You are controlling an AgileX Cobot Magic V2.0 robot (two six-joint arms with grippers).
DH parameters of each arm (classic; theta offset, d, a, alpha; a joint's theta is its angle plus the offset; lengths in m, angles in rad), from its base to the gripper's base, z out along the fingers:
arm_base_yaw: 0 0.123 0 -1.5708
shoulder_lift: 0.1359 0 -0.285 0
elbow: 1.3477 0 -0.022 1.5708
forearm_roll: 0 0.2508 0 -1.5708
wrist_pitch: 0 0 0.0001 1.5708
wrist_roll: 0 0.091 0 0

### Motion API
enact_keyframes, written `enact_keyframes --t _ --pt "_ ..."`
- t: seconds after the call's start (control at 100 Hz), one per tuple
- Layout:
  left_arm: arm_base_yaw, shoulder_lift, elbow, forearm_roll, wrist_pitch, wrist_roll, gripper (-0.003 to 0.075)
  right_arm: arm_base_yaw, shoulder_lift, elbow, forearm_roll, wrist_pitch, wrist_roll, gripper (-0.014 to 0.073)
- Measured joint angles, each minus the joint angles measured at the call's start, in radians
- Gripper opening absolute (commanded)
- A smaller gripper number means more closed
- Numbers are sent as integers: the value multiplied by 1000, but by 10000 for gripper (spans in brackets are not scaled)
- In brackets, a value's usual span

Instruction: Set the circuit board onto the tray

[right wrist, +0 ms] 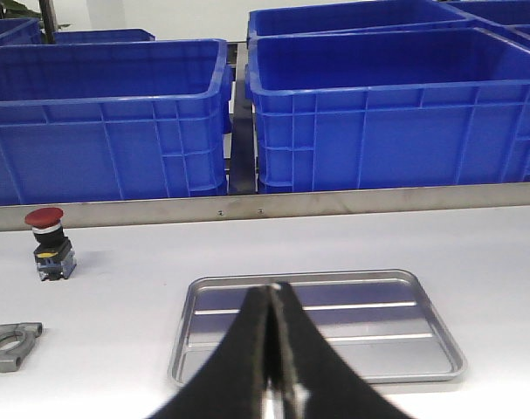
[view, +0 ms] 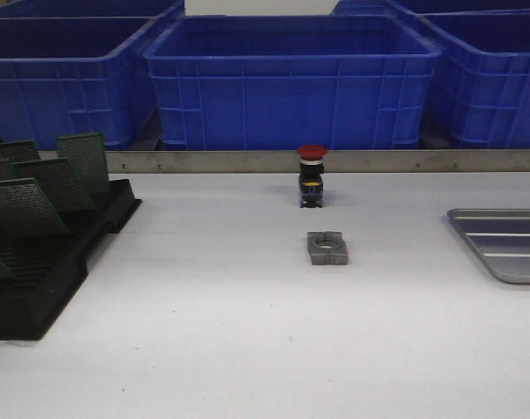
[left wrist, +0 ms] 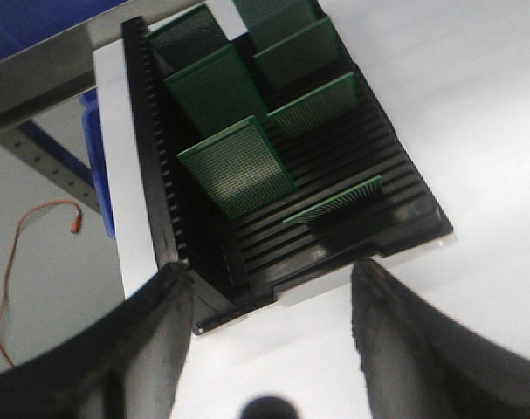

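The white bench (view: pixel 247 332) is carrying a black slotted rack (view: pixel 46 279) at its left side, with several green circuit boards (view: pixel 20 208) standing tilted in the slots. In the left wrist view the left gripper (left wrist: pixel 269 336) is hovering above the near end of that rack (left wrist: pixel 334 209) with its jaws spread wide — nothing is sitting between them, and the nearest circuit board (left wrist: pixel 237 166) is standing well clear of both fingers.

The tray (view: pixel 507 243) is lying flat at the right edge of the bench, partly cut off in the front view. In the right wrist view the right gripper (right wrist: pixel 273 349) is hanging over the tray's near rim (right wrist: pixel 317 377) with its jaws pressed together, gripping nothing; no board is lying in the tray.

Between rack and tray, a red-capped push button (view: pixel 311 175) is standing upright near the back of the bench, and a grey metal clamp block (view: pixel 326 248) is lying just in front of it — apart, not touching. Blue plastic bins (view: pixel 291 78) are lining the back behind a metal rail (view: pixel 203 161).
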Motion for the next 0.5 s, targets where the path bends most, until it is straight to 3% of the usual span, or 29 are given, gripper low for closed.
enact_keyframes --t 0.23,0.35,0.5 --pt "0 182 -77 -193 106 663 419 0 0 0 0 0 0 -113" --pt "0 299 -120 -231 121 811 419 0 0 0 0 0 2 -113" --pt "-6 449 -176 -235 121 880 419 0 0 0 0 0 2 -113"
